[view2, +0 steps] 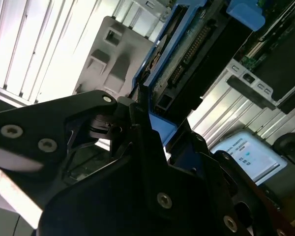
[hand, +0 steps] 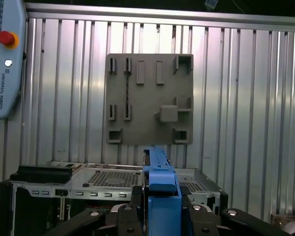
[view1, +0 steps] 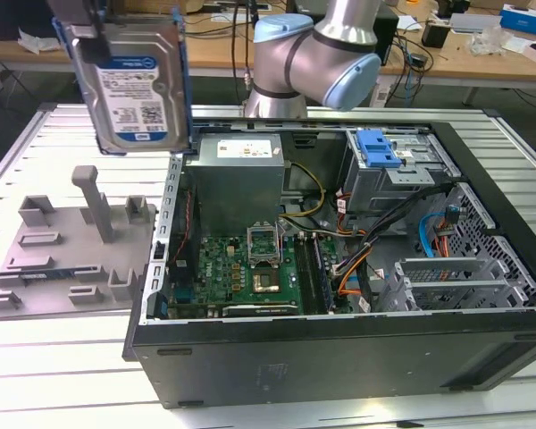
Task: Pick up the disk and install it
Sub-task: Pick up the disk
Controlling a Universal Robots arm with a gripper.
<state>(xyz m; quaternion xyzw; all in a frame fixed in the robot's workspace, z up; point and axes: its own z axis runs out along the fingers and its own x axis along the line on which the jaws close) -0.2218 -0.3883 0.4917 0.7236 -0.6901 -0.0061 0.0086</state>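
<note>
Ribbed aluminium desk [view1: 62, 375] carried the work, with cluttered benches running along the room behind it. The jaws were closed tight on the disk [view1: 134, 85], gripping the top end of it, so the drive hung upright in the air, slightly tilted, its white-and-blue label turned toward the exterior camera. In both wrist views the black jaws pressed against the disk's blue frame [hand: 160, 184] from either side; in the second wrist view the connector end of the disk [view2: 191, 54] sat right at them.

The disk was well clear of the desk, near the far corner on the exterior view's left. Below it lay the grey fixture plate [view1: 71, 241], flat on the desk near that same edge, its upright posts standing free of the drive; the first wrist view looked straight down on the plate [hand: 150, 98].

Just beside the plate, toward the exterior view's right, the open computer case [view1: 339, 357] lay on its side and took up the middle of the desk. Inside showed the green motherboard [view1: 241, 268], the grey power supply [view1: 237, 174] and a drive cage with a blue latch [view1: 378, 147] on top. The robot arm [view1: 326, 54] rose beyond the case's far side.
</note>
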